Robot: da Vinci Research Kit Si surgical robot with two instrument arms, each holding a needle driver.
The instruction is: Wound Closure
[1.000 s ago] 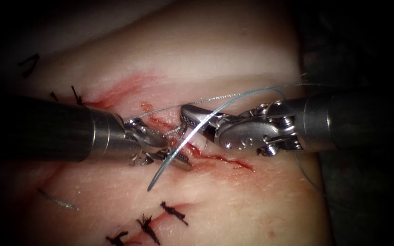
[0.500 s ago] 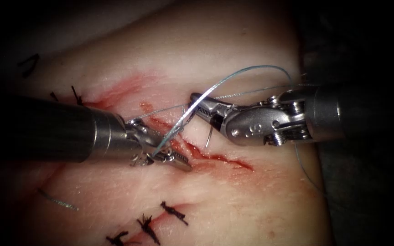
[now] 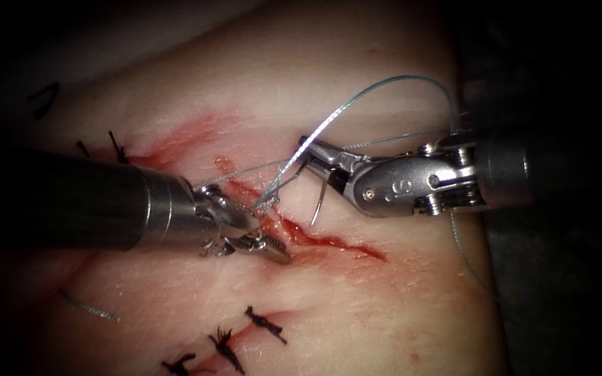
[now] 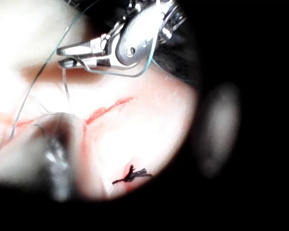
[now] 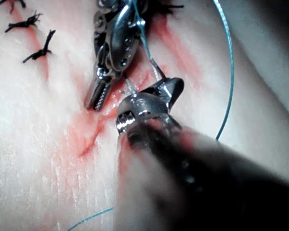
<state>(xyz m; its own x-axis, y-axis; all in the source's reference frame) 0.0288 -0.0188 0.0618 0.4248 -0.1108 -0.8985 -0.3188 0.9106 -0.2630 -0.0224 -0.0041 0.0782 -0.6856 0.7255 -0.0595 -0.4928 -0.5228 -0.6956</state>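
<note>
Item, right hand: jaws closed at the tip on the needle, whose thread arcs up toward the far right edge of the tissue. A thin curved grey piece hangs just under these jaws. I take it for part of the needle, out of the tissue on the right side of the cut, its low end close to the surface. Whether it touches, I cannot tell.

Item, left hand: jaws parted, lying over the left end of the cut. I see nothing gripped. The thread's short free end lies just beside its upper jaw.

Item, hazards, as I judge them: the tail is short and a hard pull could draw it out of the tissue. The held needle could scratch the surface, and the loose arc could snag on either hand.

Item, room: the two hands are near each other over the cut. Bare tissue is open toward the far edge. Black stitches and a cut end of thread occupy the near edge.
</note>
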